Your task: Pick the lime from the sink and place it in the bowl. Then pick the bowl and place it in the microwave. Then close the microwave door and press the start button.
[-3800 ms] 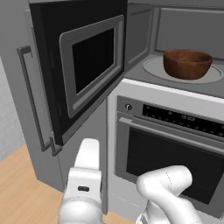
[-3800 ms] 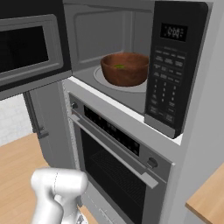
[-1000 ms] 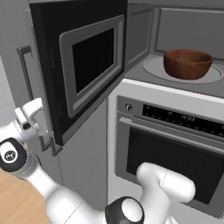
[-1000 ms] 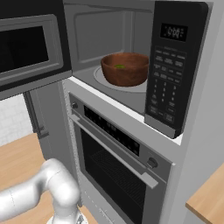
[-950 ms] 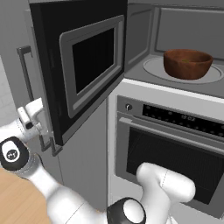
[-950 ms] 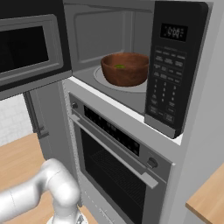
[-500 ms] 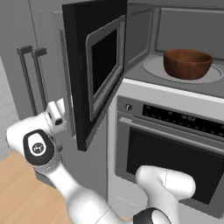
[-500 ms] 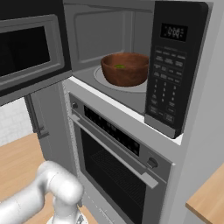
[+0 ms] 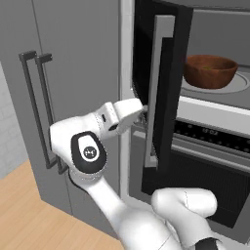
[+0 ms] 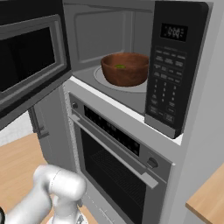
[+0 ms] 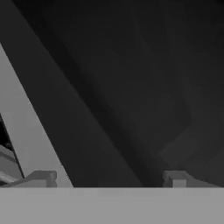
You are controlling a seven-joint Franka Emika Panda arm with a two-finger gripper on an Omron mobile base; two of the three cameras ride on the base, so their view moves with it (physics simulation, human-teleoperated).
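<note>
Swings further shut than half a second ago: microwave door (image 9: 161,97), earlier angled wide at centre left, now stands nearly edge-on at centre frame in the left base view. Presses on its outer face from the left, tool (image 9: 141,110) with tips spread wide and gripping nothing. Sits on the turntable inside the microwave (image 10: 175,65), upper right of centre, wooden bowl (image 10: 125,68) with the lime (image 10: 119,66) a green speck within. Leaves, by the look of it, more pushing to latch, then the start button.
</note>
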